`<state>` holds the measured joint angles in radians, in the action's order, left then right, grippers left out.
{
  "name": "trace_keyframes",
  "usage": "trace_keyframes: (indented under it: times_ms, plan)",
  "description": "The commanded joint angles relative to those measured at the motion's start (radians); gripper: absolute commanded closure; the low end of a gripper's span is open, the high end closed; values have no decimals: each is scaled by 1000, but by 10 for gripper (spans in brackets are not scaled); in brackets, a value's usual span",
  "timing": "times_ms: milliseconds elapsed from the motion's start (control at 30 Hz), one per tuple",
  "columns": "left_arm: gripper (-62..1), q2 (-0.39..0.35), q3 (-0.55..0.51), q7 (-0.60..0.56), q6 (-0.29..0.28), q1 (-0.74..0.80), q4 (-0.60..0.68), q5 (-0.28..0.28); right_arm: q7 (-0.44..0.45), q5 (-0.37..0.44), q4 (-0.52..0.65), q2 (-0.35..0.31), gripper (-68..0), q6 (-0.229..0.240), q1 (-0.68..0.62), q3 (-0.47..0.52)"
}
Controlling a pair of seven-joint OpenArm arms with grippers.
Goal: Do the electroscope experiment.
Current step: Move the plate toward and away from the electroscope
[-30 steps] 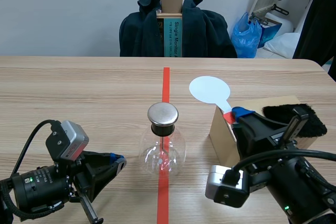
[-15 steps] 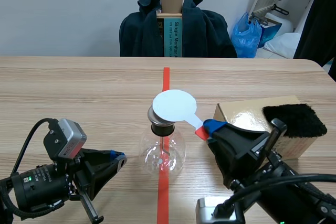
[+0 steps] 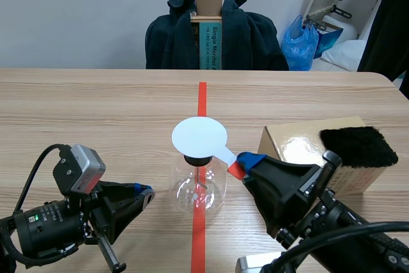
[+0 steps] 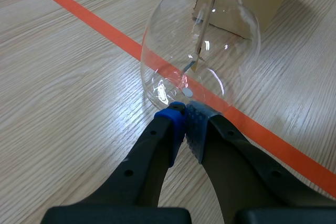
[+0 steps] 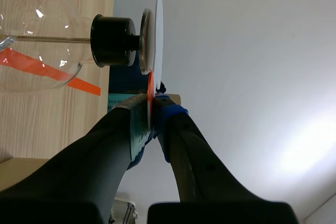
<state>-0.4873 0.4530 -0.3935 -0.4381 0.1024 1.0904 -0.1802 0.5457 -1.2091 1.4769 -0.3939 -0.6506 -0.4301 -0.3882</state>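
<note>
The table (image 3: 96, 113) ends in a straight far edge with a rounded corner at the right, and its widest stretch of plain wood lies left of the electroscope (image 3: 197, 187) and beyond it toward that edge. The electroscope stands on the orange-red line near the robot. On its right the room is tighter: a cardboard box (image 3: 291, 145) sits near the flask, with a black furry pad (image 3: 358, 147) lying on its top. The right gripper (image 3: 246, 161) comes in high, level with the electroscope's metal cap, its fingers pinching the red handle of a white disc paddle (image 3: 199, 137). The disc is held flat over the electroscope's top. In the right wrist view the disc sits right against the metal cap above the black stopper, though actual contact cannot be told. The left gripper (image 3: 146, 193) rests low at the flask's left with its pads pressed together on nothing. In the left wrist view its tips point at the base of the glass, close to it, while the scene view shows them a little apart from it. The disc hides the metal cap in the scene view. The right arm covers the box's near corner and is cut off by the picture's lower edge. Inside the glass only the rod and a small strip at its end can be made out
</note>
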Motion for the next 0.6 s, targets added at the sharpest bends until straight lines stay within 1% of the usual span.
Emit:
trace_keyframes:
  times_ms: [0, 100, 200, 400, 567]
  plan:
    - [-32, 5, 0, -14, 2, -6, 14, -9, 0, 4, 8, -10, -7, -15, 14, 2]
    - [-32, 5, 0, -14, 2, -6, 14, -9, -1, 4, 8, -10, -7, -15, 14, 2]
    - [-32, 5, 0, -14, 2, -6, 14, -9, -20, 4, 8, -10, -6, -15, 14, 2]
    - [-32, 5, -1, -14, 2, -6, 14, -9, -115, 4, 8, -11, -7, -15, 14, 4]
    - [-32, 5, -1, -14, 2, -6, 14, -9, -190, 5, 8, -11, -7, -15, 14, 29]
